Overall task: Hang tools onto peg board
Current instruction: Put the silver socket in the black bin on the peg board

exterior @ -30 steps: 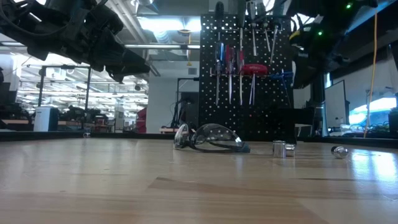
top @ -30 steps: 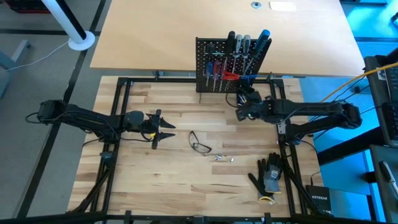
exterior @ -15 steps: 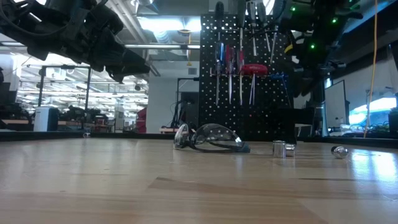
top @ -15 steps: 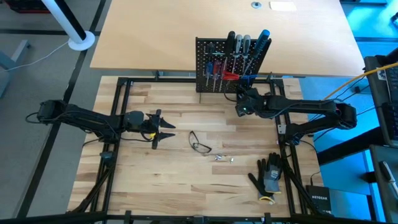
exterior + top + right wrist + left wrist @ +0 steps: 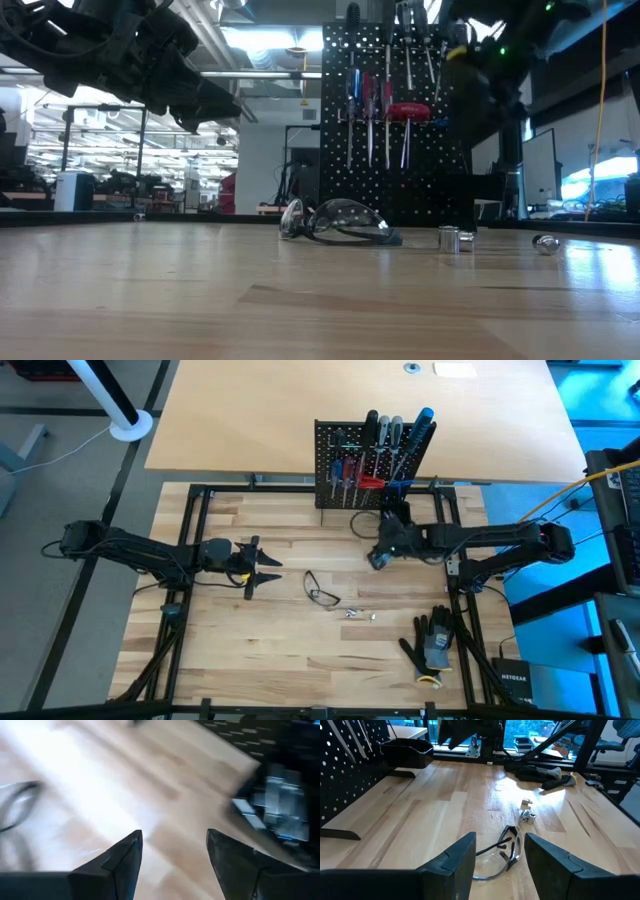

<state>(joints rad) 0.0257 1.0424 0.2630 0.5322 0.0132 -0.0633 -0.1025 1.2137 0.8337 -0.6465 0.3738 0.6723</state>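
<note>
High view: my right gripper (image 5: 376, 559) is hanging empty, fingers apart, peg board (image 5: 345, 465) with tools (image 5: 385, 455) hung on it just beyond it. My left gripper (image 5: 270, 571) is waiting part open, glasses (image 5: 321, 592) ahead.

Left wrist view: fingers (image 5: 455, 862) are staying part open, glasses (image 5: 502, 855) between them.

Right wrist view: fingers (image 5: 122, 860) are gaping over bare table (image 5: 170, 815).

High camera is looking straight down, taking in the whole tabletop (image 5: 300, 630). Low camera is sitting at surface level, facing across toward the peg board (image 5: 395, 120), glasses (image 5: 335, 222) close in front. Left wrist camera is looking along the wood at the same glasses (image 5: 502, 852). Right wrist camera is aiming down, close to the planks.
</note>
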